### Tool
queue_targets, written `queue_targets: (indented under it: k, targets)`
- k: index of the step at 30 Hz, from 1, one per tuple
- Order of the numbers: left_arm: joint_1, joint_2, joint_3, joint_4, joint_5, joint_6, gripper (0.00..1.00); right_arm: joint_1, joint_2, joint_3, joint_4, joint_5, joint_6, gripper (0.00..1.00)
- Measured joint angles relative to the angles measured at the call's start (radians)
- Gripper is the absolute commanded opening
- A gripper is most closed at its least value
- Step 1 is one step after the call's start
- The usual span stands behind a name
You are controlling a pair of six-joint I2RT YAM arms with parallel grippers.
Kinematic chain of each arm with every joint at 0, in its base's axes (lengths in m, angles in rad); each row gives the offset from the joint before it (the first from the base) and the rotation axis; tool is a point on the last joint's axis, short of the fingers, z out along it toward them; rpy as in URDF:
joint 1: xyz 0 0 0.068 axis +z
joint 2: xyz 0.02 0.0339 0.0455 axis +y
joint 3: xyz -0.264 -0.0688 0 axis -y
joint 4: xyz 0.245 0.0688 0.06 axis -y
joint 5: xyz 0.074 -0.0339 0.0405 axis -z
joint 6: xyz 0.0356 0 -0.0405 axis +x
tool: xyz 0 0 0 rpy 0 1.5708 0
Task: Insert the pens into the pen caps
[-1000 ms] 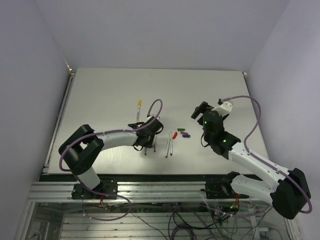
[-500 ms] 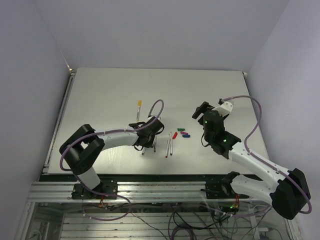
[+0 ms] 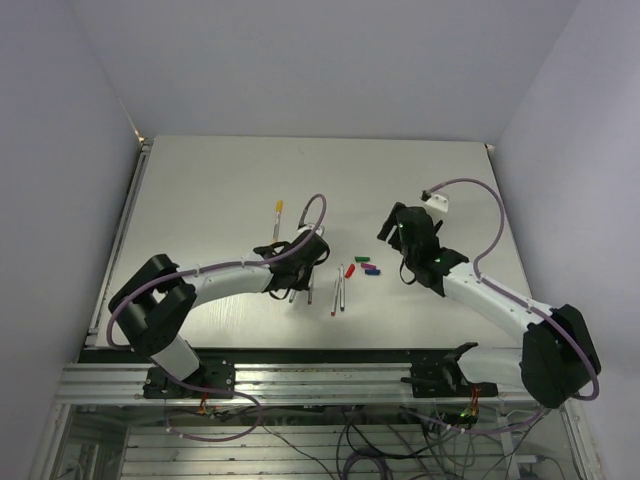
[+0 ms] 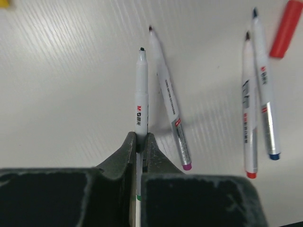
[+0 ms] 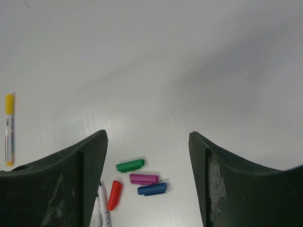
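Note:
My left gripper (image 4: 140,137) is shut on the green pen (image 4: 141,90), whose uncapped tip points away from it. In the top view the left gripper (image 3: 293,284) is left of the caps. The purple pen (image 4: 169,104), red pen (image 4: 248,113) and blue pen (image 4: 263,90) lie on the table beside it. The red cap (image 5: 114,194), green cap (image 5: 130,165), purple cap (image 5: 144,178) and blue cap (image 5: 152,189) lie in a cluster below my open, empty right gripper (image 5: 147,135), which in the top view (image 3: 392,228) hovers just right of them.
A yellow pen (image 3: 278,217) with its yellow cap on lies apart, farther back on the white table (image 3: 220,190); it also shows in the right wrist view (image 5: 8,130). Grey walls stand at the back and on both sides.
My right arm has reached forward and lowered its wrist, its gripper now nearer the caps. My left gripper has risen slightly, holding the green pen.

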Motion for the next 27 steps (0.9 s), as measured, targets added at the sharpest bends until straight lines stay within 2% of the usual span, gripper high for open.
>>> queue_targets:
  k: [6, 11, 16, 18, 25, 27]
  targets:
    - [0.015, -0.058, -0.014, 0.065, -0.042, -0.003, 0.07, -0.002, 0.129, 0.052, 0.000, -0.110, -0.028, 0.51]
    - [0.036, -0.105, -0.078, 0.087, -0.045, -0.008, 0.07, -0.001, 0.239, 0.123, -0.031, -0.138, -0.111, 0.49]
    - [0.081, -0.145, -0.124, 0.112, -0.038, -0.014, 0.07, -0.001, 0.249, 0.132, -0.040, -0.174, -0.161, 0.47]
    - [0.099, -0.148, -0.128, 0.126, -0.027, -0.014, 0.07, -0.001, 0.249, 0.133, -0.047, -0.193, -0.186, 0.52]
    - [0.139, -0.154, -0.148, 0.169, 0.019, -0.013, 0.07, 0.009, 0.279, 0.179, -0.093, -0.259, -0.303, 0.87]
    - [0.151, -0.159, -0.158, 0.180, 0.038, -0.013, 0.07, 0.022, 0.298, 0.190, -0.110, -0.262, -0.337, 0.92]
